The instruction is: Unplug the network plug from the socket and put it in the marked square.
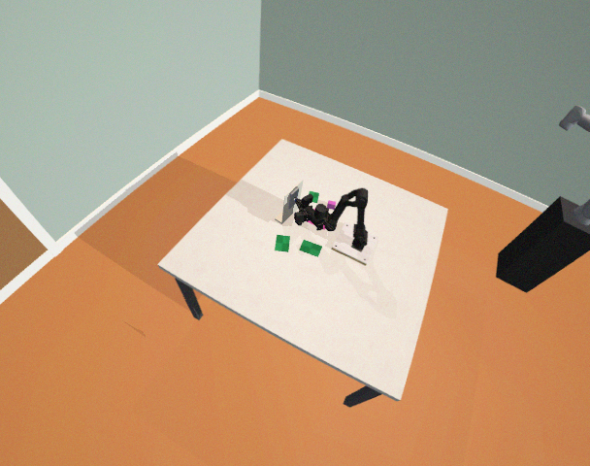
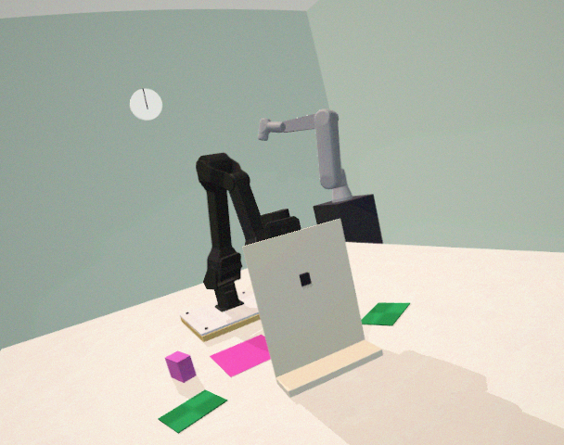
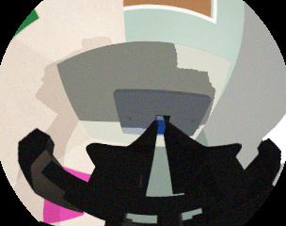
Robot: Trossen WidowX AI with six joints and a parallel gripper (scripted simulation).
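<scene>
The upright grey panel [image 1: 288,206] [image 2: 291,311] [image 3: 100,78] stands on a pale base on the table. Its socket plate [image 3: 181,109] fills the middle of the wrist view, and the back of the socket [image 2: 304,279] shows as a dark hole in the exterior view. The small blue plug [image 3: 161,127] sits in the socket. My gripper [image 3: 160,123] [image 1: 299,203] is right at the panel's face, and its fingertips are closed together on the plug. In the exterior view the panel hides the gripper. A magenta square [image 2: 241,355] [image 3: 55,210] is marked on the table below the arm.
Green patches [image 1: 282,244] [image 1: 311,248] [image 2: 384,313] [image 2: 192,410] lie flat around the panel. A small purple cube [image 2: 180,366] [image 1: 331,203] stands near the magenta square. My arm's base plate [image 1: 347,249] [image 2: 200,321] is behind it. A grey arm on a black pedestal [image 1: 545,246] [image 2: 347,215] stands off the table.
</scene>
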